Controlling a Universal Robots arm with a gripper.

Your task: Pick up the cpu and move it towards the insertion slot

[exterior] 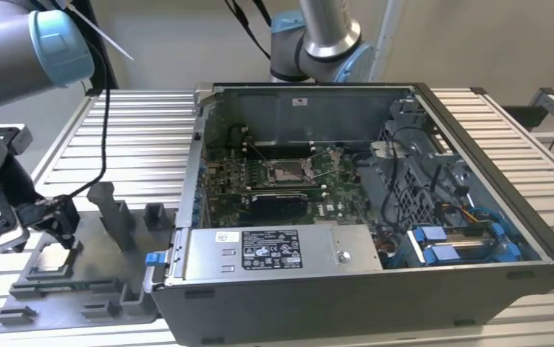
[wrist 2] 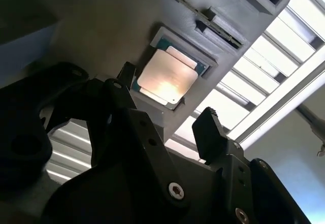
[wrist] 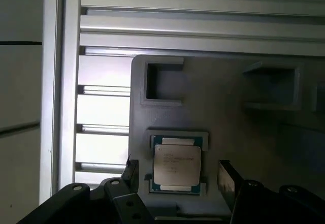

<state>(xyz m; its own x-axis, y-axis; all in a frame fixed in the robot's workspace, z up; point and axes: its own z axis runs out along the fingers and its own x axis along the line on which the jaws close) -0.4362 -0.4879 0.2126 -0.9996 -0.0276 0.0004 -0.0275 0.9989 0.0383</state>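
The cpu (wrist: 176,164) is a small silvery square chip lying flat in its recess in the grey plastic tray (wrist: 228,112). It also shows as the cpu (wrist 2: 165,76) in the second wrist view and as the cpu (exterior: 53,256) at the exterior view's left. My gripper (wrist: 177,177) hovers just over it, open, with one dark finger (wrist: 131,172) on each side of the chip and a gap to both. The gripper (exterior: 63,233) is low over the tray (exterior: 84,289). The insertion slot (exterior: 287,171) sits on the green board inside the open computer case, well off to the exterior view's right.
The open case (exterior: 354,289) stands beside the tray, its near wall carrying a grey box with a label sticker (exterior: 267,249). Upright grey posts (exterior: 113,213) rise from the tray between gripper and case. A second robot arm (exterior: 320,36) stands behind the case. The table is ribbed aluminium (exterior: 142,137).
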